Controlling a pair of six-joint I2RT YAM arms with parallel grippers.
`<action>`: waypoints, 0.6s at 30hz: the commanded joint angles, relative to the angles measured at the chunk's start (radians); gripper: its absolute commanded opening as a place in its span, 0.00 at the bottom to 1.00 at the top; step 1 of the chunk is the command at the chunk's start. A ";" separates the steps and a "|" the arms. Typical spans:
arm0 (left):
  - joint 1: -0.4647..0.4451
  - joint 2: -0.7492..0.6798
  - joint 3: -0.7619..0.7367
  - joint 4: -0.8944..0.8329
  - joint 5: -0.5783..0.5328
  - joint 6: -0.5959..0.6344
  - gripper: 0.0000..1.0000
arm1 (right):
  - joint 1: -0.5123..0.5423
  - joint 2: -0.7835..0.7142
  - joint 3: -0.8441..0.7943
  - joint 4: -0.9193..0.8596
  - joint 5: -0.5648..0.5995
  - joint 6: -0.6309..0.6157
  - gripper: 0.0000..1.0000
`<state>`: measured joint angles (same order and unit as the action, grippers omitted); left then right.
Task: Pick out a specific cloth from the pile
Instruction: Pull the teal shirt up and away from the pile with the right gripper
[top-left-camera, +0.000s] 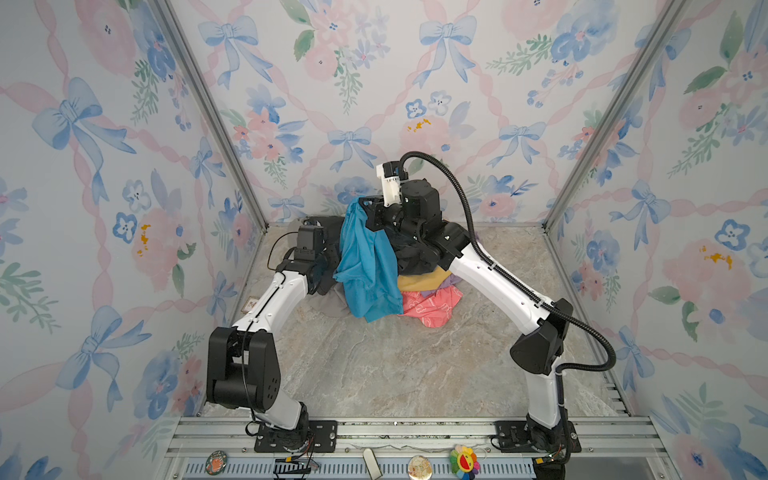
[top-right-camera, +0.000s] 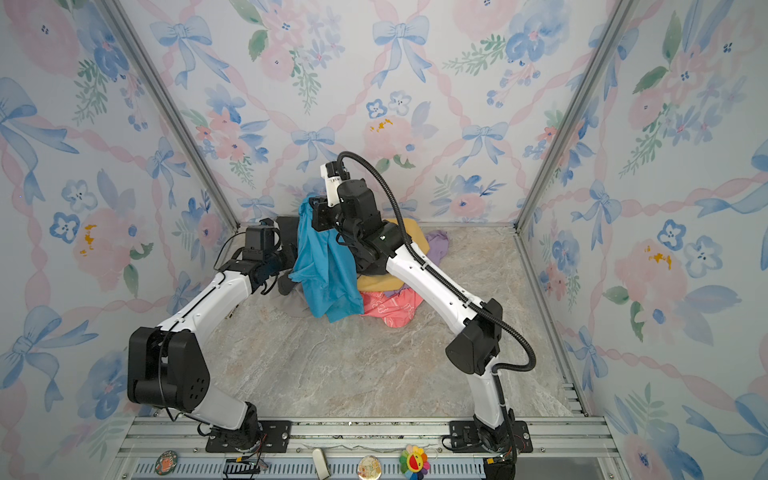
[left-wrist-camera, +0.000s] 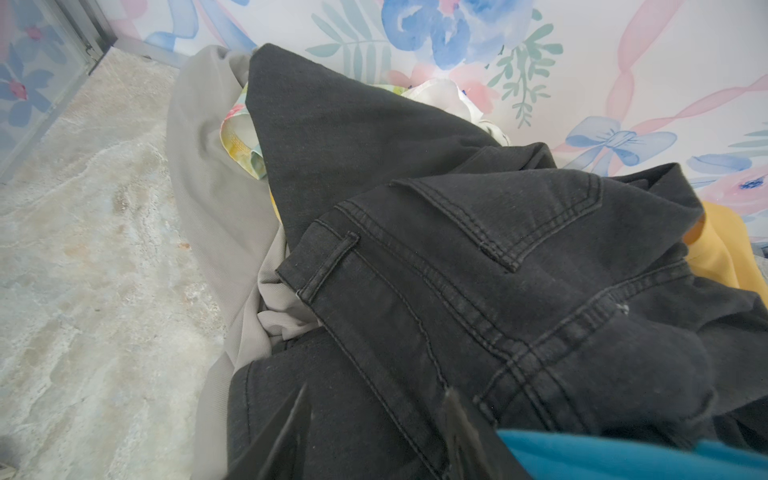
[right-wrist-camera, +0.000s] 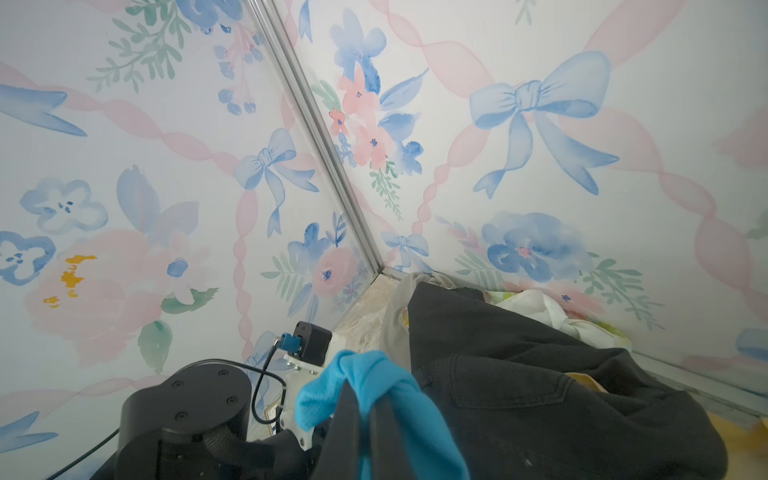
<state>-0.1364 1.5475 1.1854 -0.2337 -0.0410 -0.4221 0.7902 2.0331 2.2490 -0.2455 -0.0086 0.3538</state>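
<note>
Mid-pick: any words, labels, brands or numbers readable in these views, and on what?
No text can be read.
Small card on the table by the left arm: print too small.
Orange badge and pale badge at the front rail: blurred.
Coral-pink cloth: white print, no letters made out.
The cloth: plain.

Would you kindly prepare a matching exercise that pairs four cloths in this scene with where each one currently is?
Things:
1. teal-blue cloth
2. dark grey denim
3. coral-pink cloth
4. mustard yellow cloth

Places:
A. at the near edge of the pile, lying on the table
B. pinched in the right gripper, hanging down over the pile
C. peeking out from under the denim
D. heaped on top, near the back wall

Pairs: 1-B, 2-D, 3-A, 4-C
</note>
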 joint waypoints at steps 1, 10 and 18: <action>-0.026 -0.011 -0.013 0.005 -0.022 0.021 0.54 | -0.024 -0.032 0.100 -0.048 -0.034 -0.025 0.00; -0.156 -0.085 -0.023 0.005 -0.079 0.089 0.56 | -0.080 -0.074 0.221 -0.224 -0.073 -0.066 0.00; -0.321 -0.144 -0.031 0.008 -0.077 0.130 0.57 | -0.184 -0.236 0.221 -0.344 -0.061 -0.120 0.00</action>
<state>-0.4179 1.4342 1.1683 -0.2329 -0.1074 -0.3298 0.6460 1.9003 2.4310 -0.5598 -0.0658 0.2691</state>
